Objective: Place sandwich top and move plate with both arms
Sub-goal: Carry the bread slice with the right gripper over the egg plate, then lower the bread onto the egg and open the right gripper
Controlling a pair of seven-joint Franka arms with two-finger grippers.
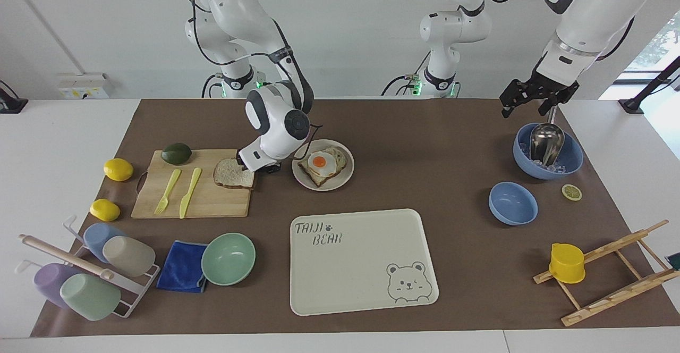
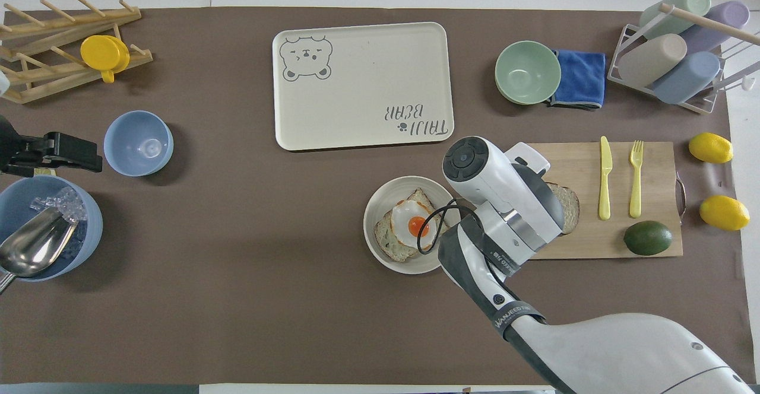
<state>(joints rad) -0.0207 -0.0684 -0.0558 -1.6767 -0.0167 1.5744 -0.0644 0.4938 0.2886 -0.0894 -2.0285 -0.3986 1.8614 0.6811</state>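
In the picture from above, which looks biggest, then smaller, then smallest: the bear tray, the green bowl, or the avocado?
From largest to smallest in the overhead view:
1. bear tray
2. green bowl
3. avocado
The gaps are plain, so nearness to the camera does not change the order.

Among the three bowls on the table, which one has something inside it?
The larger blue bowl under the left gripper: it holds ice and a metal scoop. The smaller blue bowl and the mint-green bowl are empty.

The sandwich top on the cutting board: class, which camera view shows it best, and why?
The facing view: most of the sandwich top shows on the cutting board, with the right pincer at its plate-side edge. The overhead view shows only part of it; the right arm covers the rest.
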